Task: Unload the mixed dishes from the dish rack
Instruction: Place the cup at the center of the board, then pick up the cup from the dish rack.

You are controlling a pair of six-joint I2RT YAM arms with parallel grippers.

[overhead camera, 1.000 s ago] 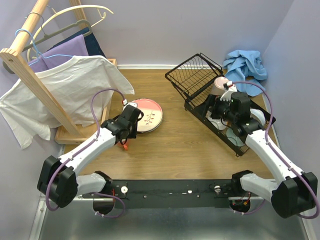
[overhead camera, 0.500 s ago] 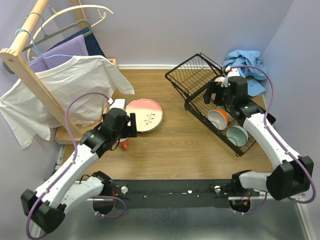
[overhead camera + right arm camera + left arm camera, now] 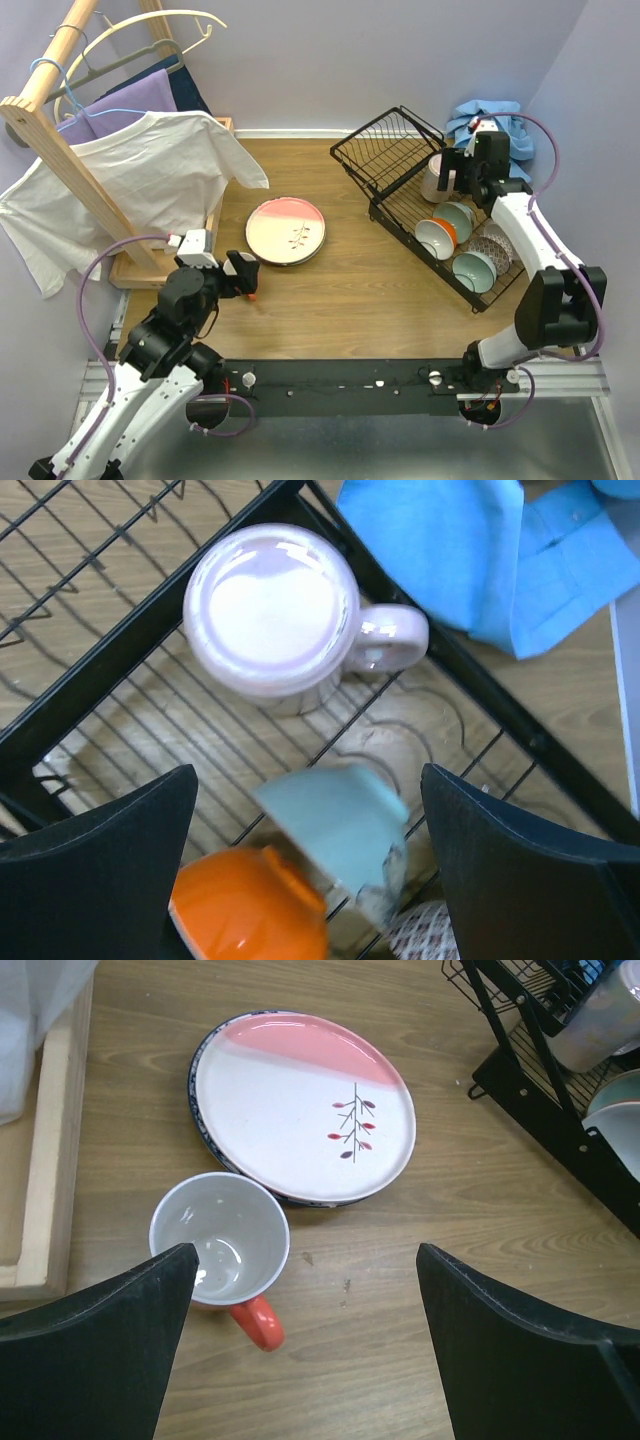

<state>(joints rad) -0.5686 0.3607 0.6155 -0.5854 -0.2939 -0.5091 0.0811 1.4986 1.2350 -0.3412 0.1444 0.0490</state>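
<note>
Wood bench (image 3: 350, 290), dish rack (image 3: 377, 212) on R side: pink mug (image 3: 270, 610) just ahead of right pincer (image 3: 307, 775), handle twd blue cloth (image 3: 440, 540); pincer wide open, empty; R arm nearer.

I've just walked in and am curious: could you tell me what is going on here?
The dish rack is being unloaded. The left claw hangs open above an orange-handled mug standing on the table beside the pink-and-cream plate. The right claw, also open, hovers over a pink mug in the rack, among several bowls.
</note>
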